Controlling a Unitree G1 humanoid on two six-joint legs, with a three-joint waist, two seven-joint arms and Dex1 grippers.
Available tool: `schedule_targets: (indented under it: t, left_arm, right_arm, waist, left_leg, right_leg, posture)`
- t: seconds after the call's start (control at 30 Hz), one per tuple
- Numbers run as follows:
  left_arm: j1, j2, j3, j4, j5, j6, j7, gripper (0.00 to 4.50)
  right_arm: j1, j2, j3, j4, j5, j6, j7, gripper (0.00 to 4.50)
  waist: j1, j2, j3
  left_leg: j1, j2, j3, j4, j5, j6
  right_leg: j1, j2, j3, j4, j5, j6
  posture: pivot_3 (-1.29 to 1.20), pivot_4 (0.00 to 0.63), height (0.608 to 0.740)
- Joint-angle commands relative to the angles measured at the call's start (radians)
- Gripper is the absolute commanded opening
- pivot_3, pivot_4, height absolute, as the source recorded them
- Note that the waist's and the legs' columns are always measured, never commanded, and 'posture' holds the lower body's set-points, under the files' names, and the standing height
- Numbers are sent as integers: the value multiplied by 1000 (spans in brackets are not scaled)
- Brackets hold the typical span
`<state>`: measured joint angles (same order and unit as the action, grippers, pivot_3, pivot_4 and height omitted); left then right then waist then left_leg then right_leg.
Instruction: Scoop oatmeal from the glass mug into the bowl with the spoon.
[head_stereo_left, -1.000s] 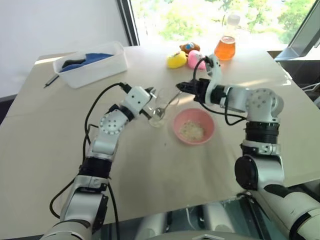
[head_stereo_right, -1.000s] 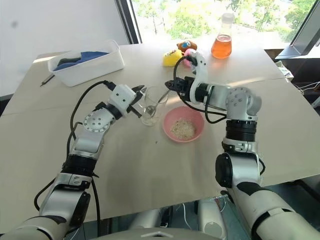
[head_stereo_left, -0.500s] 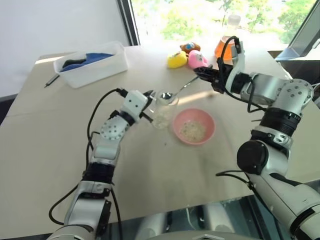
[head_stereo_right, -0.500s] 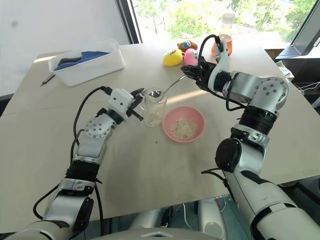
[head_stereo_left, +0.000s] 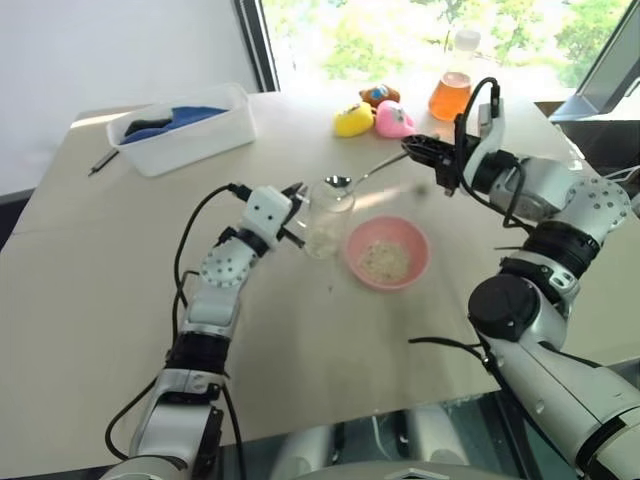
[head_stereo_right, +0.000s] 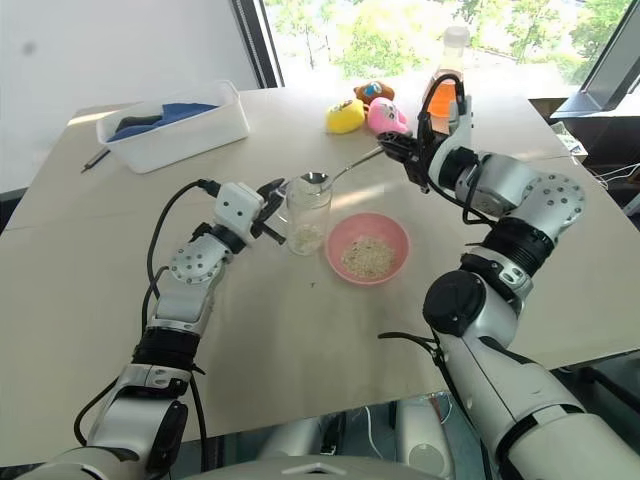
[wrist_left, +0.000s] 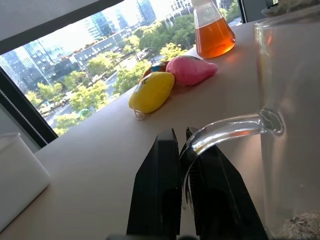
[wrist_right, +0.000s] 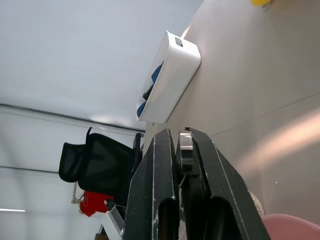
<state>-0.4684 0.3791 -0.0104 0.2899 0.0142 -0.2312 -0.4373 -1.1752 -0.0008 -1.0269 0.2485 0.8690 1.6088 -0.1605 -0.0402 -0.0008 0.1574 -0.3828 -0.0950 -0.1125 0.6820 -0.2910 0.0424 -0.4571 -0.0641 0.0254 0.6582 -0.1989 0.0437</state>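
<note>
One spoon (head_stereo_left: 365, 175) now hovers with its head above the glass mug (head_stereo_left: 326, 217) at frame centre, having been lifted out of the tilted mug a second ago, so you've got a load ready to carry to the bowl (head_stereo_left: 388, 251). Its long axis runs lower left to upper right, head toward the mug. Your right gripper (head_stereo_left: 422, 152) is clamped on the handle; your left gripper (wrist_left: 181, 150) pinches the mug's handle, mug upright on the counter (head_stereo_left: 90, 260).

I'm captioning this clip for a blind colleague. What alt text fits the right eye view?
The right hand holds the spoon with its head over the glass mug, whose handle the left hand grips. The mug stands beside the pink bowl of oatmeal on the table.
</note>
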Motion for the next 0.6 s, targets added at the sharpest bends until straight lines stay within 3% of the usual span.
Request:
schedule_targets:
  t: [0.03, 0.33, 0.6]
  left_arm:
    - [1, 0, -4, 2, 6, -6, 2, 93]
    - [-7, -12, -9, 41, 16, -22, 13, 93]
    - [2, -4, -2, 50, 15, -25, 21, 93]
  right_arm:
    - [-12, 3, -9, -40, 62, 6, -36, 0]
    - [42, -16, 9, -61, 283, 6, -153, 0]
    - [131, -125, 83, -33, 551, 6, -256, 0]
  waist:
    - [0, 0, 0]
    - [2, 0, 0]
    - [1, 0, 0]
  left_leg:
    - [0, 0, 0, 0, 0, 0]
    - [0, 0, 0, 0, 0, 0]
    - [0, 0, 0, 0, 0, 0]
  right_leg:
    - [0, 0, 0, 0, 0, 0]
    - [0, 0, 0, 0, 0, 0]
    - [0, 0, 0, 0, 0, 0]
  posture:
    - [0, 150, 740]
    - [0, 150, 740]
    - [0, 150, 740]
